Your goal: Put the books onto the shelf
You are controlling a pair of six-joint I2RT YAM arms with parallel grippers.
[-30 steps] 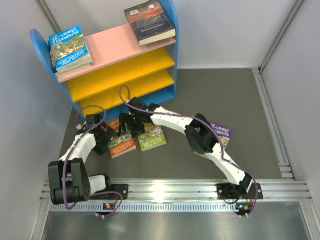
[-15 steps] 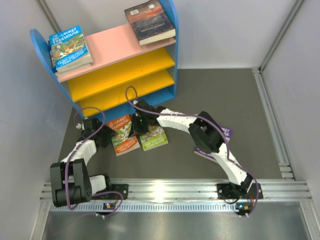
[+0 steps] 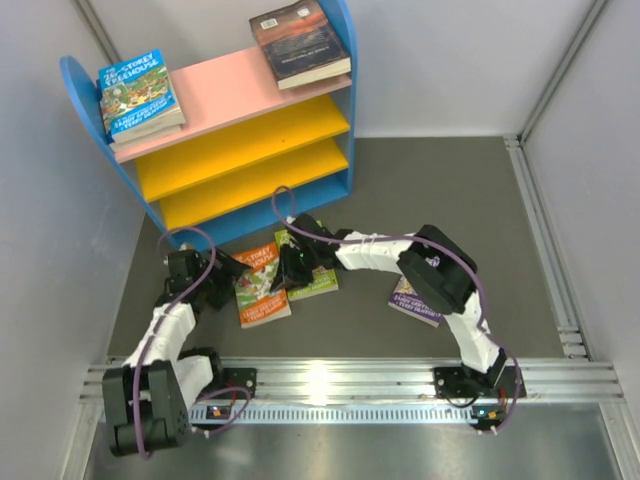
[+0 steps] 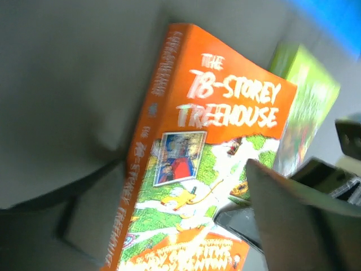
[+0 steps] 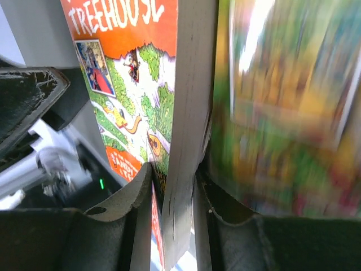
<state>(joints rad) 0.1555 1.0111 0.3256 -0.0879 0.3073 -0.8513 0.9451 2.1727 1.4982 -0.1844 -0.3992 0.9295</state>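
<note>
The step in hand is the pickup of one more book. My right pincer (image 5: 174,189) is closed on the orange book (image 3: 265,290). In the right wrist view one finger presses the cover side and the other the back, with the pale page block squeezed between them. The hold is at the very edge, so I judge it a thin one.

My left pincer (image 3: 226,287) sits just beside the spine side of the same book. Its jaws stand apart, and I see nothing clamped in them. I cannot tell whether the book has left the bench (image 3: 450,200) or only tipped on its edge.

The green book (image 3: 312,272) lies touching or almost touching the orange one on its far side, close against my right fingers. The purple book (image 3: 412,300) lies further right, partly under my right arm. On the shelf (image 3: 230,90), a stack of blue-covered books (image 3: 140,95) sits at the left of the pink top board and a dark book (image 3: 300,42) at its right. Both yellow boards below look bare. I reckon the task is well short of done, with three books still to be shelved.

Next I need to raise the orange book clear of the green one without dragging it along. Then I carry it to a free board. A thin paperback held by one edge is likely to droop or twist, so my left pincer may have to steady the spine side, and I should level the book before I set it down.
</note>
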